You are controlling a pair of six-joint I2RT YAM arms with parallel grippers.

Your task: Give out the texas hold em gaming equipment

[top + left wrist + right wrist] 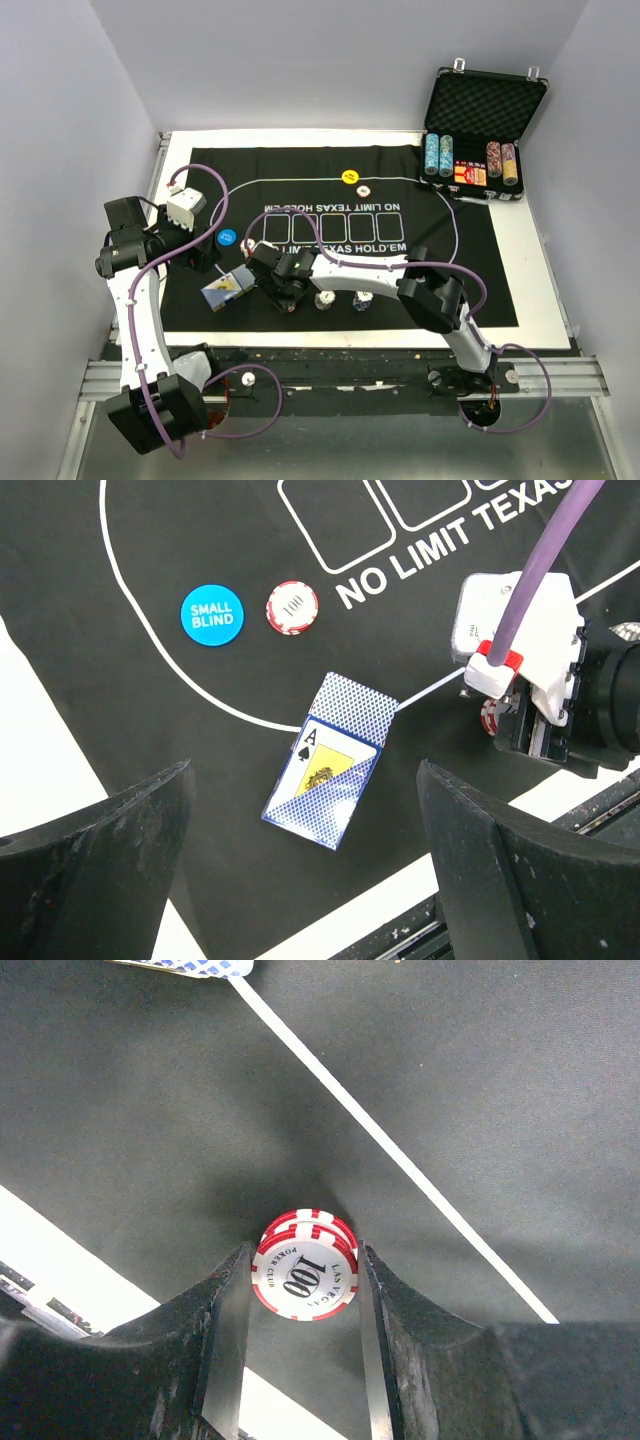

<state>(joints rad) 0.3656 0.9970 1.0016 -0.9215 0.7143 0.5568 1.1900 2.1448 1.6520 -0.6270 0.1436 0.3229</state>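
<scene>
Here, right claw (305, 1260) half closed on a red-and-white chip stack (305, 1282) on the black mat (480, 1060), one finger touching each side, left claw (305, 775) wide open, empty, above the deck box (322, 805).

A black felt mat (480, 270), printed in white with an oval line, a row of card outlines and "NO LIMIT TEXAS HOLD'EM", covers most of the white table (537, 290). At the mat's far right corner stands an open black case (487, 100), its foam-lined lid upright.
</scene>
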